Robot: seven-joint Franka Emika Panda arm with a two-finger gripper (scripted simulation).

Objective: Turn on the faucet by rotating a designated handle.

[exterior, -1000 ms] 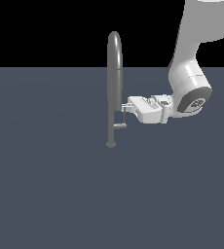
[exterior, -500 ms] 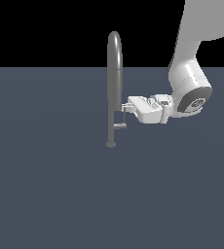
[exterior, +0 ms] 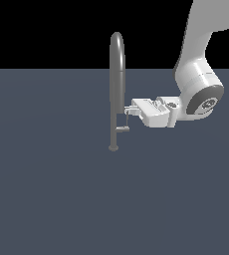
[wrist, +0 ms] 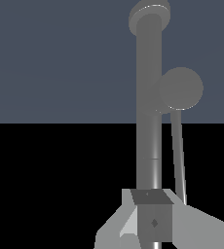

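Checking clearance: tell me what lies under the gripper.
Under the gripper sit the handle stub and bare grey floor. The gripper body hides the handle rod's top.

Faucet [wrist: 150, 97] stem fills the view close up. Handle [wrist: 178, 141]: round stub end, thin rod alongside the stem. Pale fingers [wrist: 201, 231] near the stem.

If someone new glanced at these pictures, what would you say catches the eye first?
The tall grey faucet stands alone on the dark floor, its arched top rising against the black background. From the exterior view's right, the white arm reaches in level, and its gripper sits at the thin rod of the handle. Whether it grips the rod cannot be told.
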